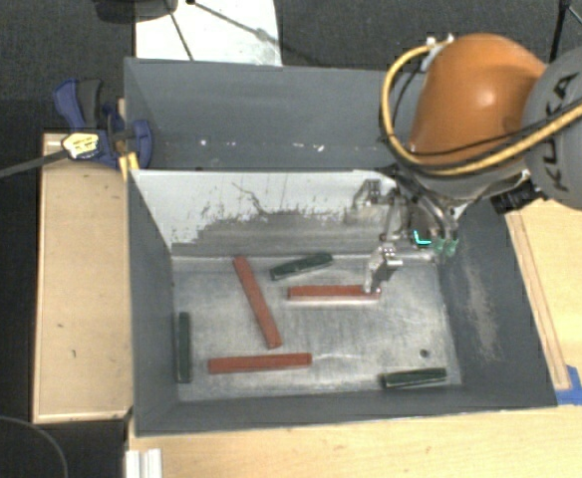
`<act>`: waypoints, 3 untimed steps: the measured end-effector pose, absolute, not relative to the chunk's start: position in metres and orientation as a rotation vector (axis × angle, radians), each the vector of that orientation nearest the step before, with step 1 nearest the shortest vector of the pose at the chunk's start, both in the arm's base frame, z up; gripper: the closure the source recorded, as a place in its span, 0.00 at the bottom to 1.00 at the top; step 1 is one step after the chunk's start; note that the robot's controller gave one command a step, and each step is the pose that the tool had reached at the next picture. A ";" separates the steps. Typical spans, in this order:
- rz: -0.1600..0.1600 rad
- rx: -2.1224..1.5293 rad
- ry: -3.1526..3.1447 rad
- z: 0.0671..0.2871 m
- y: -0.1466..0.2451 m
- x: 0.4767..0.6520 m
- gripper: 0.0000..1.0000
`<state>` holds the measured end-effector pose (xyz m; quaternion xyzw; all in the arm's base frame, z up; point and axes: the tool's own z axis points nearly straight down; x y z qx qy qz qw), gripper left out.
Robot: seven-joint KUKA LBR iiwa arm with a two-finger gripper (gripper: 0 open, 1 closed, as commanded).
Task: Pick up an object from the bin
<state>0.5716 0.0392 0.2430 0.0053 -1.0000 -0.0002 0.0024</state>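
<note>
My gripper (377, 279) hangs low over the bin floor, right of its middle, at the right end of a flat red-brown bar (326, 291) that lies crosswise. Whether it touches the bar I cannot tell. A short dark green bar (301, 265) lies just behind and left of that bar. Further left, a longer red-brown bar (257, 302) lies on a slant.
Another red-brown bar (259, 362) lies along the front of the floor. One dark green bar (182, 347) stands lengthwise by the left wall and another (414, 376) lies in the front right corner. The arm with its orange cover and cables reaches in over the right wall.
</note>
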 end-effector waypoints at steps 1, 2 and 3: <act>-0.001 0.015 -3.146 0.248 0.039 0.573 0.00; -0.002 0.021 -3.150 0.192 0.041 0.564 0.00; -0.003 -0.208 -3.142 0.075 0.036 0.573 1.00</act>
